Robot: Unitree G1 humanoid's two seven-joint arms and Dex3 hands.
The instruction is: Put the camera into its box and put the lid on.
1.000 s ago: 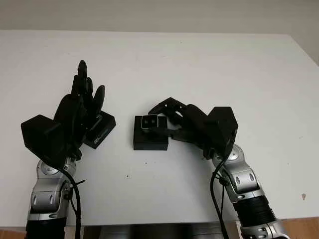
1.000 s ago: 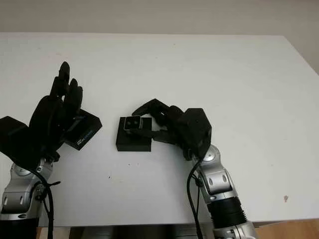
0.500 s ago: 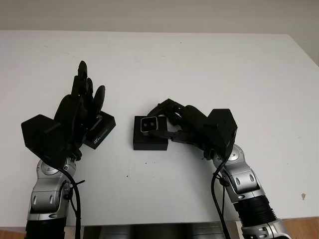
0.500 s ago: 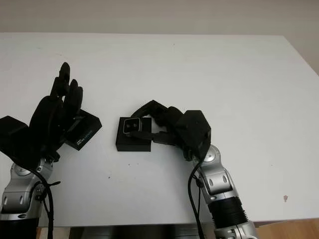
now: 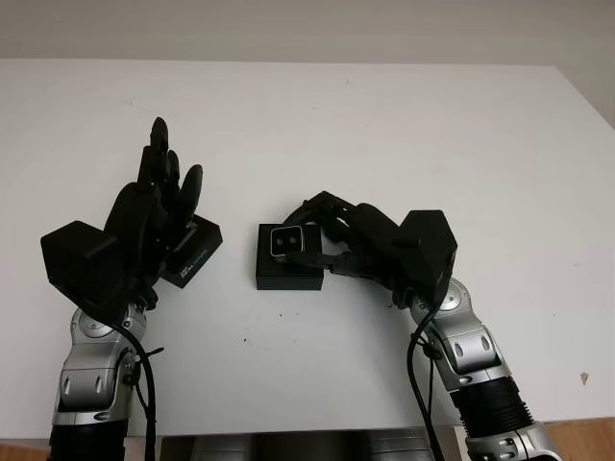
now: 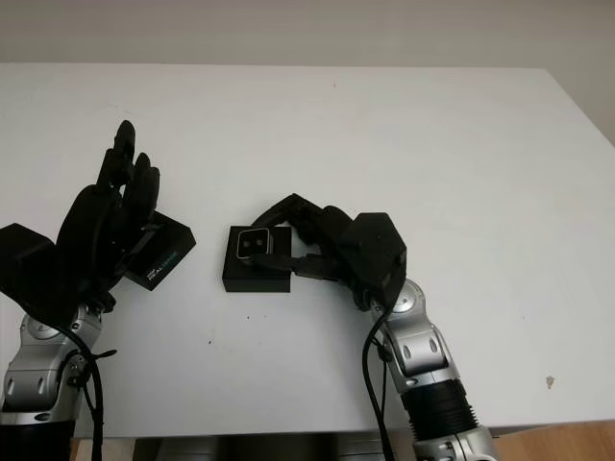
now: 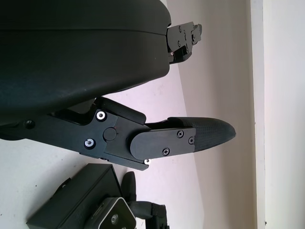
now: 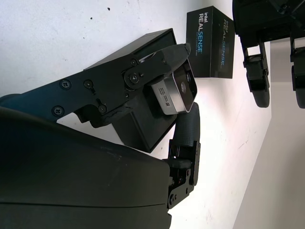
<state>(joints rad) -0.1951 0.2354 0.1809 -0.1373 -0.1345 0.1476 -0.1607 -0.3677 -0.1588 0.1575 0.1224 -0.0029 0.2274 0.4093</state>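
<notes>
Over the black box at the table's middle, the right hand is gripping the small silver camera. Left of the box, the left hand is hovering open above the lid.

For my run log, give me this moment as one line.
right hand: shut on camera, over box | left hand: open, above lid
</notes>
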